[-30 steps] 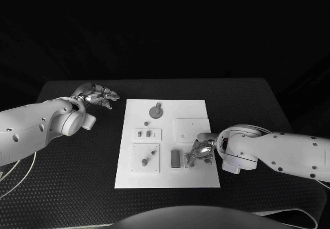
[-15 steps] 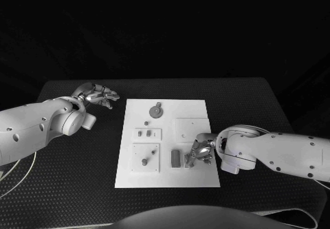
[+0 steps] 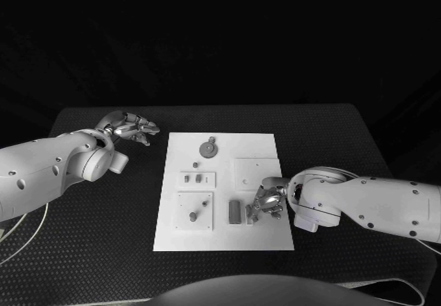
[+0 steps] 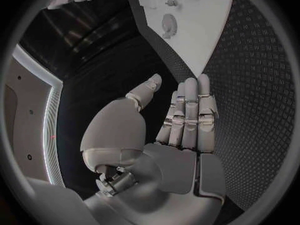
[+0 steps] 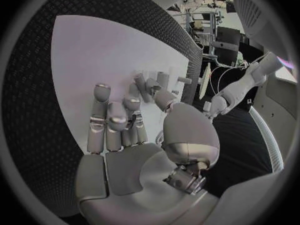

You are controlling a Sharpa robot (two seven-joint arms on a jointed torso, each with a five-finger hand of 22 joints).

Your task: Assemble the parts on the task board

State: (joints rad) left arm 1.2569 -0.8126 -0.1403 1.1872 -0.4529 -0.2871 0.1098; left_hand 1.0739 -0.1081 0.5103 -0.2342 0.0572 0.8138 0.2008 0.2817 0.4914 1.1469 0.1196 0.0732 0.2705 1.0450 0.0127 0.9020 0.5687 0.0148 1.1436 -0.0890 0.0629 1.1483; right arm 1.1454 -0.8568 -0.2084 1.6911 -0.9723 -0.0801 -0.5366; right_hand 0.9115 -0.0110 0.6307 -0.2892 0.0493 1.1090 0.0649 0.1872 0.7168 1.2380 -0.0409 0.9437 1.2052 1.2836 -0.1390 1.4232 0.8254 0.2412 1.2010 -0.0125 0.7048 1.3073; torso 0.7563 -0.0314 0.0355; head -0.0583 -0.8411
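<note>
Grey part [image 3: 235,211] just beside right hand [image 3: 267,204] | fingers curled, grasp unclear | left hand [image 3: 131,128] fingers apart

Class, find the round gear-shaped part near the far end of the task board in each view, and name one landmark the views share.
Head view: round gear-shaped part lies at the board's far end.
Left wrist view: it lies on the board beyond the left hand.
Right wrist view: I cannot make it out.
Shared landmark: the white task board.

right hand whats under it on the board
The right hand hovers low over the task board, beside an upright rectangular part. Bare white board shows beneath it; anything under its fingers is covered.
</note>
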